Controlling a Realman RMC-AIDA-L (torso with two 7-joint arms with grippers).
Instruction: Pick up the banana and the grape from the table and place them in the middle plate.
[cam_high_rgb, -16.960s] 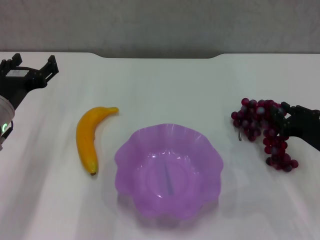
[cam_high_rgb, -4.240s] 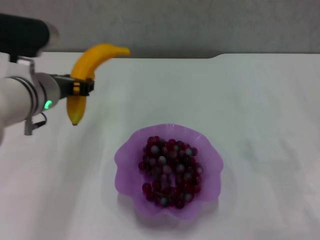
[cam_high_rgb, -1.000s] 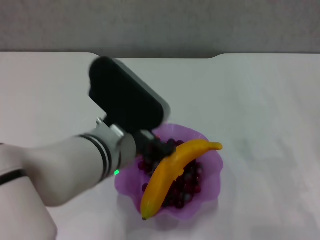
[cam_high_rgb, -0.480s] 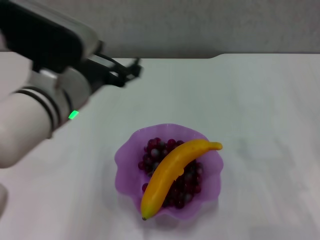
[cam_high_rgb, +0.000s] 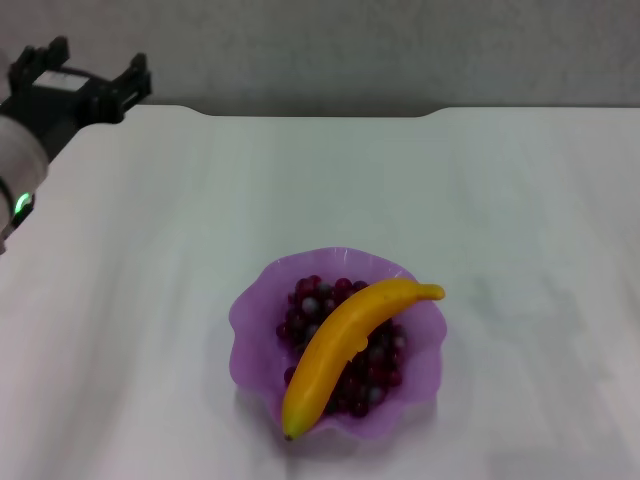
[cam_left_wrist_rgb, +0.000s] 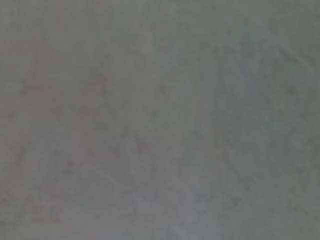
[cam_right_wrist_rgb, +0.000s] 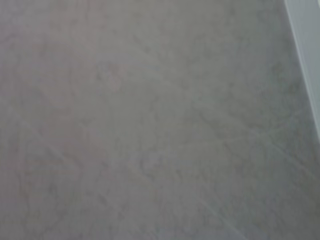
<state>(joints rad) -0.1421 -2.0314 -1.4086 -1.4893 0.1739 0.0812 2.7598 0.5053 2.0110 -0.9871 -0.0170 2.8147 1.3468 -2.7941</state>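
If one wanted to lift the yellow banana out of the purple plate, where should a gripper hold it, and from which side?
Probably at the thick middle of the curved yellow banana, from above, fingers across its width. It lies diagonally on the dark red grape bunch in the scalloped purple plastic plate, its top fully exposed.

left gripper (cam_high_rgb: 88, 72) black w/ blocky jaws, white rounded wrist, small green LED

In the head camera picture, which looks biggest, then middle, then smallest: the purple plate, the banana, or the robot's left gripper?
1. The purple plate, widest.
2. The banana, lying across the plate on the grapes, nearly as long.
3. The left gripper, smallest, though it sits farther away, so that is unsure.
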